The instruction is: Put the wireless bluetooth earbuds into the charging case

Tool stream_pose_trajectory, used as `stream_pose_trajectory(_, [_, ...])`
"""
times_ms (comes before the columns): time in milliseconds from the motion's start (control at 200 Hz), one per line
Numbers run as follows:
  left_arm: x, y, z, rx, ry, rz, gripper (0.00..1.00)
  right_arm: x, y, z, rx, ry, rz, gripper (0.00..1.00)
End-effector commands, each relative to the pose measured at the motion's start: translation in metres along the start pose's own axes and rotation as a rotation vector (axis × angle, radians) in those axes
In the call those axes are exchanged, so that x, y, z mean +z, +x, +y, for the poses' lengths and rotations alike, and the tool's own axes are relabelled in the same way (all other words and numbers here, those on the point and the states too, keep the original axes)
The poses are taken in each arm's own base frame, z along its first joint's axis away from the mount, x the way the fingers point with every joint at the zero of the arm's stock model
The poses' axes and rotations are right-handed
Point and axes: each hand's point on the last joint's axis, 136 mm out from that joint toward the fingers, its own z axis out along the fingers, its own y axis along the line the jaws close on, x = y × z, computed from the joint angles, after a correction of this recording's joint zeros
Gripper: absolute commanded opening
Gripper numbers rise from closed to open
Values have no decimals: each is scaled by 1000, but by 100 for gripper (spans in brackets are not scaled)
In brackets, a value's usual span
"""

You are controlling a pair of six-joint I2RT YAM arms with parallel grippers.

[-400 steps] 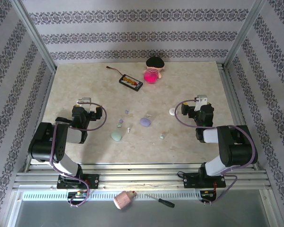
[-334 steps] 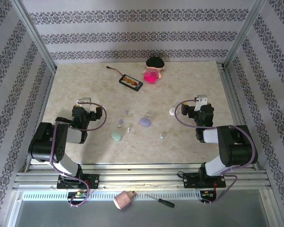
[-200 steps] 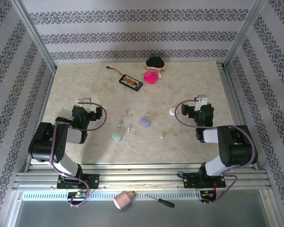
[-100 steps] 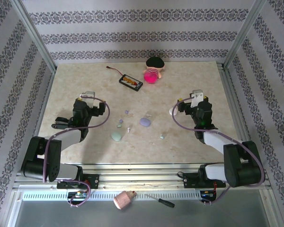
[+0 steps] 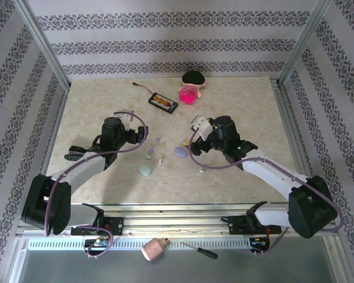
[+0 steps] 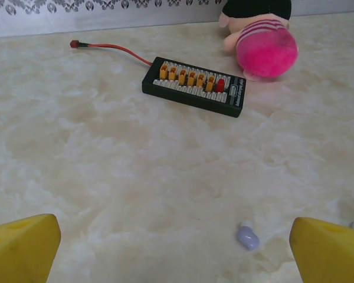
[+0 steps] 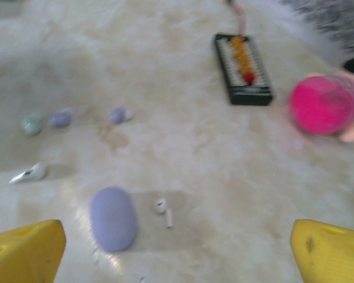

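The earbuds lie scattered at mid-table. A lavender earbud rests just ahead of my left gripper, which is open and empty. A white stemmed earbud lies beside the closed lavender case, right in front of my open, empty right gripper. A mint earbud and another lavender one sit together, with a second white earbud nearby. A mint case and a stray mint earbud lie nearer the bases.
A black connector board with a red lead and a pink plush toy sit at the back of the marble table. Frame rails run along both sides.
Both arms have unfolded from near their bases and reached inward. The left gripper now hovers by the lavender earbud, the right by the lavender case. No object has moved.
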Motion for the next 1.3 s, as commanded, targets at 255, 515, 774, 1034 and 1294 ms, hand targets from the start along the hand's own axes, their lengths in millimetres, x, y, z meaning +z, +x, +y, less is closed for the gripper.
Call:
stream_pose_trajectory(255, [-18,15,5,-99,-23,42,99,36,47,44,-97,-205,335,71])
stream_pose_trajectory(515, [-18,16,-5,-59,39,29,99,67,56,49,-110,-254,407,71])
stream_pose_trajectory(774, [-18,20,-6,-43,50,39,99,86,69,50,-119,-288,478,62])
stream_pose_trajectory(1034, [-15,20,-11,-40,74,47,99,94,75,57,-124,-336,533,57])
stream_pose_trajectory(1294, [-16,19,-11,-33,72,43,99,94,83,60,-144,-372,584,56])
